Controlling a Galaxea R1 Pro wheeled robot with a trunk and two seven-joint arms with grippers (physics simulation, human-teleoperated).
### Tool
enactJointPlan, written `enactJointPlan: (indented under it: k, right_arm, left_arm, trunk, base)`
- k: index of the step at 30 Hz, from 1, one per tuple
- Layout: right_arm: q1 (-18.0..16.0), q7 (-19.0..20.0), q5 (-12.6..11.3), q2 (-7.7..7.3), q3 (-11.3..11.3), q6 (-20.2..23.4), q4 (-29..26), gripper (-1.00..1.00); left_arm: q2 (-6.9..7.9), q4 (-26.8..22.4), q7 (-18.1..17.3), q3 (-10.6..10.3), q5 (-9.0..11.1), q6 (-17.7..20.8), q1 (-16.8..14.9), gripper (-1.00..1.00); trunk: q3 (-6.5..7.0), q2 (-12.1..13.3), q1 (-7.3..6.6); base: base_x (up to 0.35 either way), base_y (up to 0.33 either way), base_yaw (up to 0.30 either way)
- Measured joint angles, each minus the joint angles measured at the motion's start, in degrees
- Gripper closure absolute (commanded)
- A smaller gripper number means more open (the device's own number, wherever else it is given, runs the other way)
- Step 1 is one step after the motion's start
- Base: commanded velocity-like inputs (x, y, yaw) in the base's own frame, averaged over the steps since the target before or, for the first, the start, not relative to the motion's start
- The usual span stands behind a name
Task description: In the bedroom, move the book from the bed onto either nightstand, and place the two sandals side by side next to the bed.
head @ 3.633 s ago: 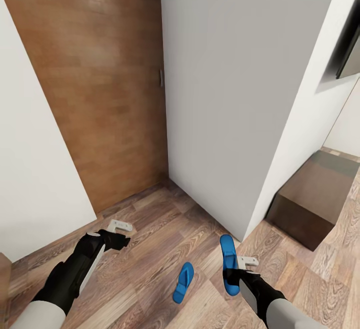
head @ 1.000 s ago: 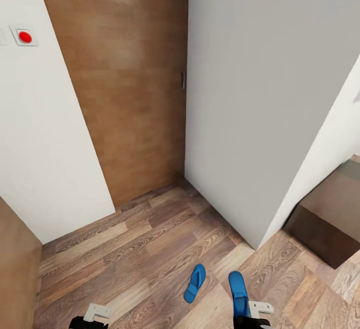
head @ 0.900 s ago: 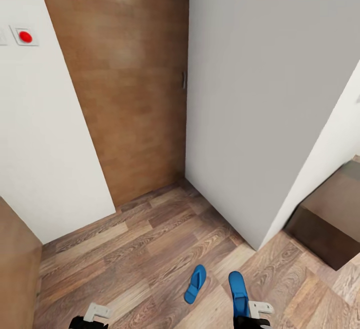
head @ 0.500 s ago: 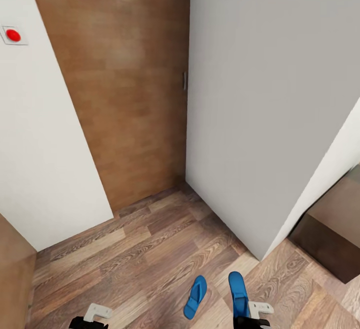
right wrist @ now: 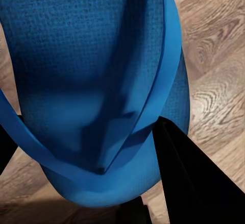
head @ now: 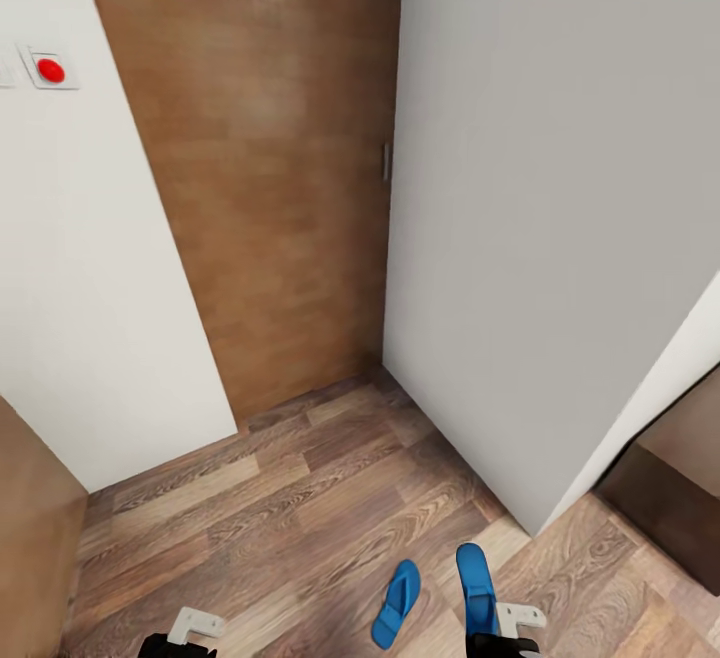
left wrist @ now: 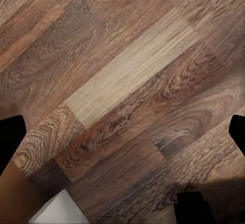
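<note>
One bright blue sandal lies loose on the wood-plank floor near the bottom of the head view. The second sandal is just to its right, held off the floor by my right gripper, which is shut on it. In the right wrist view this sandal is very close, sole and thong strap facing the camera, with a black finger against its edge. My left gripper is at the lower left; in the left wrist view it is open over bare floor. The book and bed are out of view.
A brown door stands ahead between white walls, with a red button switch on the left wall. A white wall corner juts out just right of the sandals. A low dark-brown cabinet sits at the right edge, and a brown wooden surface at the lower left.
The head view has shifted, so door and walls sit differently. Both arms have dropped to the bottom edge since the earliest frame. The right gripper still holds its sandal.
</note>
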Motion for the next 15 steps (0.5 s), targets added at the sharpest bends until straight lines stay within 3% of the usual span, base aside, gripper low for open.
enactJointPlan:
  k: [10,15]
  right_arm:
    - [0.01,0.0,0.0,0.0,0.0,0.0,0.0,1.0]
    - [0.0,0.01,-0.01,0.0,0.01,-0.04,0.0,1.0]
  left_arm:
    - [-0.44,0.0,0.0,-0.02,-0.1,0.1,0.0,-1.0]
    - [-0.54,0.0,0.01,-0.01,-0.07,0.05,0.0,-1.0]
  trunk:
    - [-0.25,0.0,0.0]
    - [-0.38,0.0,0.0]
  base:
    - [0.128,-0.227,0.27]
    - [0.067,-0.073,0.253]
